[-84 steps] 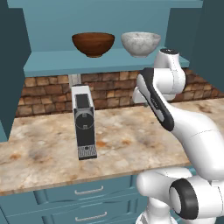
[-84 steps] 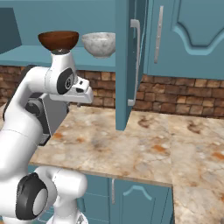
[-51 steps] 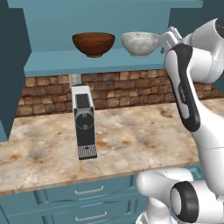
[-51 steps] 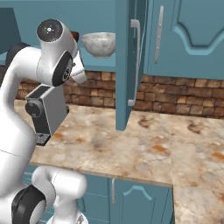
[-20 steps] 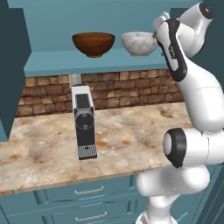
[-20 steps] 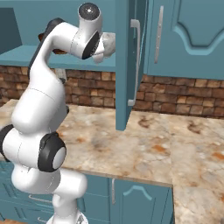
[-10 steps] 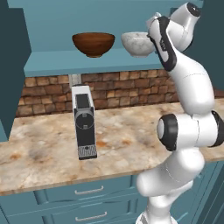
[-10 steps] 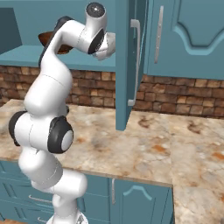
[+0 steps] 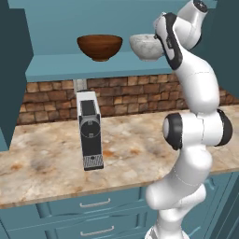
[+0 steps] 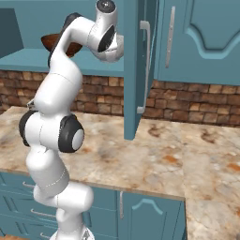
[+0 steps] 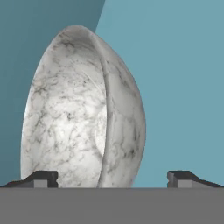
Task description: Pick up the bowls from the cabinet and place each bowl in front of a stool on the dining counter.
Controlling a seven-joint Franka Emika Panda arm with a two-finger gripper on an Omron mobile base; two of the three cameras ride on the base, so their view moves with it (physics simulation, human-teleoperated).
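marble bowl (image 9: 145, 45) sits at the cabinet shelf's (image 9: 93, 65) right end beside the wooden bowl (image 9: 100, 46); the arm reaches up to it. right base view: the wrist partly hides it. hand view: gripper (image 11: 113, 178) fingers apart, straddling the rim; likely heavy, stiff, slick, so pinch the rim.

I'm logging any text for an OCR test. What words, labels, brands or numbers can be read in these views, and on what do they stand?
None: no readable text in any view.
The coffee machine has a plain dark front with no legible mark.
The wooden bowl, the marble bowl, the cabinet and the counter carry no writing.
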